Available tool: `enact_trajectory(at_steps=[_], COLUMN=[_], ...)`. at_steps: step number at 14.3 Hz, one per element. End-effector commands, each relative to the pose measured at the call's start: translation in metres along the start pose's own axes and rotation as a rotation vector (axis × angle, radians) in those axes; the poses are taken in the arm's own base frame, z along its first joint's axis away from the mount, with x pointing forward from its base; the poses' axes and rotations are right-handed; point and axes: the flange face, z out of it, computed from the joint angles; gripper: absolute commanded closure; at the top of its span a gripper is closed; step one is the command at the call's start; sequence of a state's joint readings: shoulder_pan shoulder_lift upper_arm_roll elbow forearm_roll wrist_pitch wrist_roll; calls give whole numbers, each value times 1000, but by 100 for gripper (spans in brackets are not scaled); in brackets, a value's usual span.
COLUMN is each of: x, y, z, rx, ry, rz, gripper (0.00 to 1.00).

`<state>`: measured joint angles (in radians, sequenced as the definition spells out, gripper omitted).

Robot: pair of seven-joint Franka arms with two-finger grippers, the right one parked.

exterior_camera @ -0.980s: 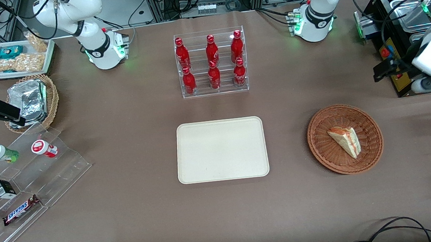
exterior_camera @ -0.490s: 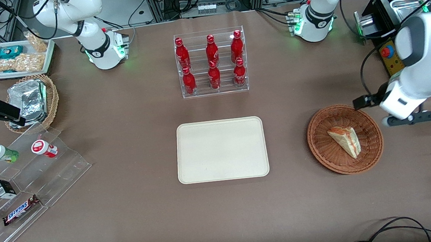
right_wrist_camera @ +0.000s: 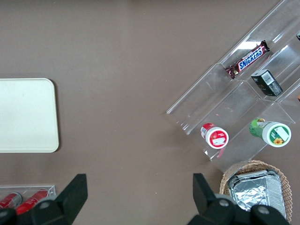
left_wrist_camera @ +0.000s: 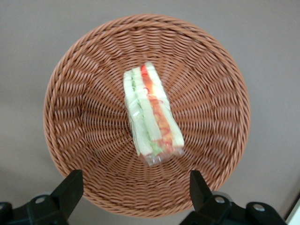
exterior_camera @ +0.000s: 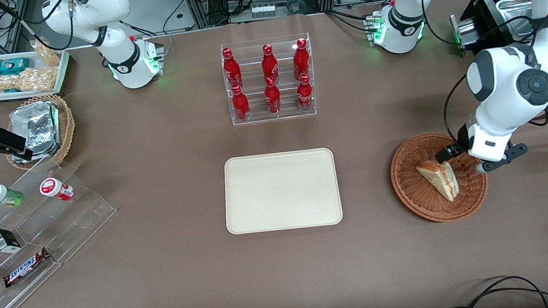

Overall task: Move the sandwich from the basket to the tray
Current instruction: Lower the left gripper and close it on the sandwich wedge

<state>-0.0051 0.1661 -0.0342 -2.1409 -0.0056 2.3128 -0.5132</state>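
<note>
The sandwich (exterior_camera: 440,178), a wrapped wedge of white bread with red and green layers, lies in the round reddish-brown basket (exterior_camera: 409,196). My left gripper (exterior_camera: 470,160) hangs above the basket's rim toward the working arm's end, well over the sandwich. In the left wrist view the sandwich (left_wrist_camera: 150,115) rests mid-basket (left_wrist_camera: 84,70), and the gripper (left_wrist_camera: 134,187) is open, its black fingertips (left_wrist_camera: 70,187) wide apart over the wicker rim, touching nothing. The cream tray (exterior_camera: 281,191) sits beside the basket toward the table's middle, also seen as the tray (right_wrist_camera: 26,115) in the right wrist view.
A clear rack of red bottles (exterior_camera: 269,81) stands farther from the front camera than the tray. A stepped acrylic shelf with snacks (exterior_camera: 35,232), a tan basket of foil packs (exterior_camera: 43,128) and a white snack tray (exterior_camera: 25,75) lie toward the parked arm's end.
The left arm has swung in from the working arm's end of the table and come down, bringing its gripper over the basket. The sandwich has not moved.
</note>
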Motion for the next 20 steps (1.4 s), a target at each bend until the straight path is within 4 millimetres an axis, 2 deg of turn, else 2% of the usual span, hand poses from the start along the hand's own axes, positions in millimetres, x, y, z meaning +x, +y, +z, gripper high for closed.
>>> enact_trajectory(at_steps=[1, 3, 7, 8, 9, 10, 12, 14, 16, 18, 20], x=[14, 20, 24, 25, 25, 26, 37, 49, 53, 36, 5], y=[8, 11, 11, 12, 13, 14, 21, 30, 43, 74, 117], z=[17, 31, 67, 71, 71, 69, 49, 18, -7, -15, -10], rx=[-1, 4, 29, 31, 34, 32, 43, 84, 110, 116, 124], ry=[-4, -12, -63, -68, -74, -70, -83, -132, -171, -179, -176], rz=[-219, -294, -310, -314, -315, -332, -368, -364, -347, -291, -208], gripper=[0, 0, 2, 32, 74, 94, 97, 97, 97, 97, 97])
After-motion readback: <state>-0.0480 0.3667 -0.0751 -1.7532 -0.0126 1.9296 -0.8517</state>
